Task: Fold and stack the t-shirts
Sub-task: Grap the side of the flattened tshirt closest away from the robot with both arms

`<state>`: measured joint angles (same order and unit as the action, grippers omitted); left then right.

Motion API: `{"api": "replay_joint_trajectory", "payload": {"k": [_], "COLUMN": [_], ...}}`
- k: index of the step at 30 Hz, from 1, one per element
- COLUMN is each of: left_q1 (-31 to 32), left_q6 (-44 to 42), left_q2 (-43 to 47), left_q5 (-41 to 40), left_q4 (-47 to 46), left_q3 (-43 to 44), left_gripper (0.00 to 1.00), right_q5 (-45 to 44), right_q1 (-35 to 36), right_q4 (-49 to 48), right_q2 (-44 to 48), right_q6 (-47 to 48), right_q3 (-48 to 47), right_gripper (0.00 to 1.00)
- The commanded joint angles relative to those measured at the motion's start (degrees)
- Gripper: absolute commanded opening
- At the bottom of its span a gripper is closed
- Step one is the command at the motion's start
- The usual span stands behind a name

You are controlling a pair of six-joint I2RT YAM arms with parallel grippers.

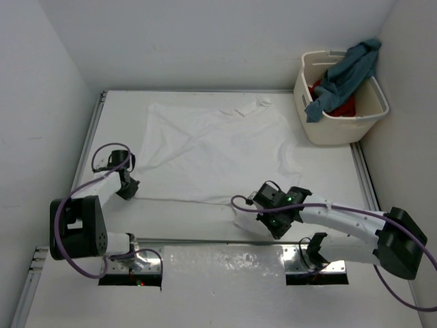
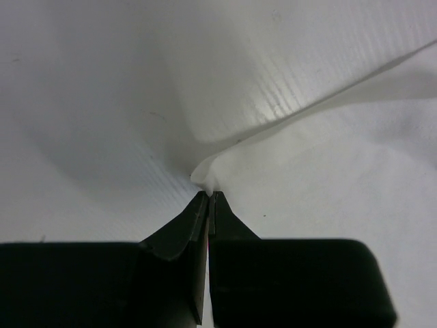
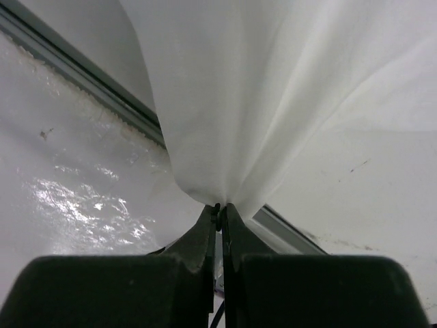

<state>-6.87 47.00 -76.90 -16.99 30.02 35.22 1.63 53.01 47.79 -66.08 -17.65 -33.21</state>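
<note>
Three t-shirts here: the white t-shirt (image 1: pixel 212 150) lies spread and wrinkled on the table (image 1: pixel 328 178), the blue-grey t-shirt (image 1: pixel 345 75) droops over the one cream plastic basket (image 1: pixel 341 133) at the far right, and the red t-shirt (image 1: pixel 341 106) is bunched inside. The left gripper (image 2: pixel 208 198) and right gripper (image 3: pixel 220 207) each pinch tight on the white one's near hem.

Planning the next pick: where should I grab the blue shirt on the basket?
Probably pinch the blue shirt at its bunched tail hanging over the basket's left rim, coming from above on the table side: that end hangs outside the wall, clear of the red shirt.
</note>
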Motion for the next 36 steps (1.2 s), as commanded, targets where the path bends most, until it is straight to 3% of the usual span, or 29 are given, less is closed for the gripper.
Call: {"api": "replay_joint_trajectory", "payload": {"k": [1, 6, 13, 29, 36], "left_q1": [-0.6, -0.68, -0.68, -0.68, -0.68], "left_q6": [0.11, -0.25, -0.42, -0.95, -1.21], "left_q2": [4.21, 6.42, 4.84, -16.59, -22.14], "left_q5": [1.06, 5.3, 6.53, 8.29, 9.35], "left_q4": [3.29, 0.22, -1.28, -0.23, 0.3], "left_q3": [-1.03, 1.15, 7.66, 31.82, 38.6], "left_gripper": [0.0, 0.0, 0.0, 0.0, 0.0], "right_q5": [1.1, -1.36, -0.92, -5.58, -7.07], "right_q1": [-0.02, -1.5, -13.36, -29.28, -34.99], "right_q4": [1.87, -2.25, -5.69, -6.57, -7.36], "right_q2": [2.01, 0.35, -2.99, -18.99, -24.7], "right_q6": [-1.78, -0.55, 2.53, 9.21, 11.14], "right_q3": [-0.27, -4.49, -11.16, -34.09, -40.78], "right_gripper": [0.0, 0.0, 0.0, 0.0, 0.0]}}
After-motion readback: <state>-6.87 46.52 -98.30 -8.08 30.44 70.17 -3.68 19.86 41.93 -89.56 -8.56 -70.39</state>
